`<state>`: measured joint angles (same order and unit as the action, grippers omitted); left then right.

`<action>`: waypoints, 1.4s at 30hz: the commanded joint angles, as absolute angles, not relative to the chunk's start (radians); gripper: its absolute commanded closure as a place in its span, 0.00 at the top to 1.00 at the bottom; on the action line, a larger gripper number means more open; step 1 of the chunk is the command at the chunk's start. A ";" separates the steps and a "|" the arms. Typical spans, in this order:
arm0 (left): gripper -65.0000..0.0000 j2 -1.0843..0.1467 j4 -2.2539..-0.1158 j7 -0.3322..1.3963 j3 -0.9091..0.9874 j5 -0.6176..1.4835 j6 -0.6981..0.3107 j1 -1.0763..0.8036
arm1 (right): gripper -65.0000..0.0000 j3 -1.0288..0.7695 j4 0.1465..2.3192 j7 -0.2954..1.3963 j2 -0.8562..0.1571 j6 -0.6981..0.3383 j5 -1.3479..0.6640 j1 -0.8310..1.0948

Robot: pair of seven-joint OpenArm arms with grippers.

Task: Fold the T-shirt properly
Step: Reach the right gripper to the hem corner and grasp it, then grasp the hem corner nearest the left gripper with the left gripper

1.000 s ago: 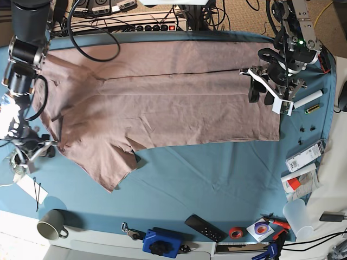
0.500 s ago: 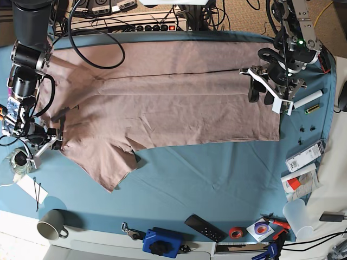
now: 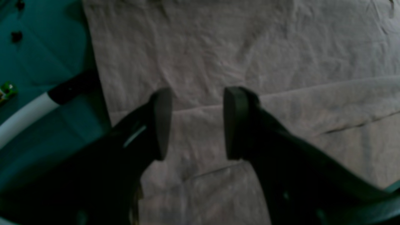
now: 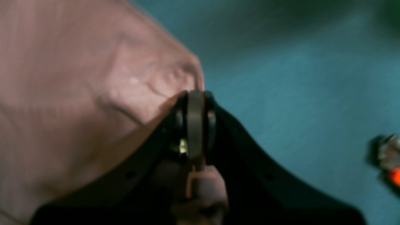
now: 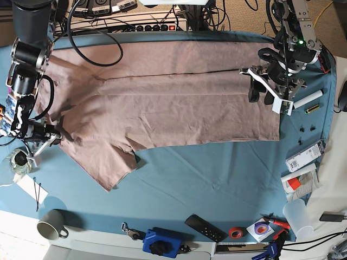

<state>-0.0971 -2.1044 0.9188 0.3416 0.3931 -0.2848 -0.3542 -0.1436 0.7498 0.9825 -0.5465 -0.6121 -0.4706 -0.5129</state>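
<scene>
I'm seeing the T-shirt (image 5: 162,97) lying spread across the far half of the bench, on the teal table cloth (image 5: 217,179), hem end toward the bench's right edge, sleeve end toward the left edge. One sleeve is sticking out toward the near-left, its tip pointing at the near edge. A long fold line is running left to right through the body.

Right gripper (image 4: 195,103) is sitting at the left edge of the bench, jaws pressed together on a corner of the T-shirt; in the right wrist view the fabric is bunching up right at the fingertips, cloth on one side, bare table cloth on the other. In the base view that same gripper (image 5: 54,132) is touching the shirt's left-hand edge, just beside the sleeve.

Left gripper (image 3: 197,122) is hovering over the hem end near the right edge of the bench, jaws standing apart, nothing between them. Left wrist view is showing both fingers (image 3: 162,122) over wrinkled fabric, with a fold ridge crossing under them. The fingertips aren't touching the cloth.

Loose stuff along the near edge of the bench: grey mug (image 5: 51,225) at the near-left corner, blue box (image 5: 162,242), black remote (image 5: 205,228), red tape roll (image 5: 235,233). White tube (image 5: 307,99) lying by the right edge, just beside the left arm
</scene>
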 commanded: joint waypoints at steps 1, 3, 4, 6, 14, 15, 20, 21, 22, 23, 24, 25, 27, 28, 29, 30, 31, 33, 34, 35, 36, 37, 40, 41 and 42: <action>0.43 -0.102 -2.120 0.900 0.342 0.404 -0.288 -0.352 | 0.00 -0.146 0.806 1.009 -0.570 -0.616 -0.498 -0.519; 0.43 -0.103 -2.120 0.900 0.342 0.403 -0.288 -0.352 | 0.00 -0.146 0.899 1.065 -0.580 -0.616 -0.556 -0.480; 0.43 -0.103 -2.120 0.900 0.342 0.403 -0.288 -0.352 | 0.00 -0.146 0.943 1.089 -0.587 -0.616 -0.580 -0.460; 0.43 -0.102 -2.120 0.897 0.342 0.403 -0.288 -0.352 | 0.00 -0.146 1.026 1.127 -0.604 -0.616 -0.640 -0.415; 0.43 -0.102 -2.120 0.897 0.342 0.404 -0.288 -0.352 | 0.00 -0.237 1.298 1.226 -0.663 -0.617 -0.791 -0.225; 0.43 -0.102 -2.120 0.897 0.342 0.404 -0.288 -0.352 | 0.00 -0.264 1.330 1.253 -0.662 -0.621 -0.829 -0.200; 0.43 -0.102 -2.120 0.897 0.342 0.403 -0.288 -0.352 | 0.00 -0.393 1.470 1.339 -0.662 -0.686 -0.985 -0.077; 0.43 -0.102 -2.120 0.897 0.342 0.404 -0.288 -0.352 | 0.00 -0.414 1.491 1.353 -0.662 -0.686 -1.000 -0.054; 0.43 -0.102 -2.120 0.897 0.342 0.404 -0.288 -0.352 | 0.00 -0.435 1.509 1.364 -0.662 -0.686 -1.014 -0.031; 0.43 -0.102 -2.120 0.897 0.342 0.404 -0.288 -0.352 | 0.00 -0.453 1.522 1.371 -0.662 -0.688 -1.026 -0.008; 0.43 -0.102 -2.120 0.897 0.342 0.404 -0.288 -0.352 | 0.00 -0.467 1.528 1.379 -0.662 -0.694 -1.034 0.013; 0.43 -0.102 -2.120 0.897 0.342 0.404 -0.288 -0.352 | 0.00 -0.477 1.530 1.386 -0.662 -0.698 -1.039 0.031; 0.43 -0.102 -2.120 0.897 0.342 0.404 -0.288 -0.352 | 0.00 -0.484 1.530 1.388 -0.662 -0.698 -1.043 0.065; 0.43 -0.102 -2.120 0.897 0.342 0.404 -0.288 -0.352 | 0.00 -0.484 1.530 1.387 -0.662 -0.698 -1.043 0.080; 0.43 -0.102 -2.120 0.897 0.342 0.404 -0.288 -0.352 | 0.00 -0.484 1.530 1.388 -0.658 -0.698 -1.043 0.089; 0.43 -0.102 -2.120 0.897 0.342 0.404 -0.288 -0.352 | 0.00 -0.484 1.530 1.388 -0.655 -0.698 -1.042 0.097; 0.43 -0.102 -2.120 0.897 0.342 0.404 -0.288 -0.352 | 0.00 -0.484 1.530 1.388 -0.653 -0.698 -1.043 0.101; 0.43 -0.102 -2.120 0.897 0.342 0.404 -0.288 -0.352 | 0.00 -0.484 1.530 1.389 -0.651 -0.698 -1.044 0.099; 0.43 -0.102 -2.120 0.897 0.342 0.404 -0.288 -0.352 | 0.00 -0.484 1.530 1.388 -0.652 -0.698 -1.052 0.099; 0.43 -0.102 -2.120 0.897 0.342 0.404 -0.288 -0.352 | 0.00 -0.484 1.530 1.389 -0.652 -0.698 -1.062 0.097; 0.43 -0.102 -2.120 0.897 0.342 0.404 -0.288 -0.352 | 0.05 -0.484 1.530 1.389 -0.653 -0.698 -1.071 0.097; 0.43 -0.102 -2.120 0.897 0.342 0.404 -0.288 -0.352 | 0.13 -0.484 1.530 1.389 -0.656 -0.698 -1.084 0.097; 0.43 -0.102 -2.120 0.898 0.342 0.403 -0.288 -0.352 | 0.29 -0.486 1.532 1.392 -0.678 -0.698 -1.137 0.097; 0.43 -0.102 -2.120 0.898 0.342 0.403 -0.288 -0.352 | 0.29 -0.487 1.532 1.392 -0.688 -0.698 -1.166 0.097; 0.43 -0.102 -2.120 0.898 0.342 0.403 -0.288 -0.352 | 0.29 -0.487 1.533 1.392 -0.698 -0.698 -1.185 0.094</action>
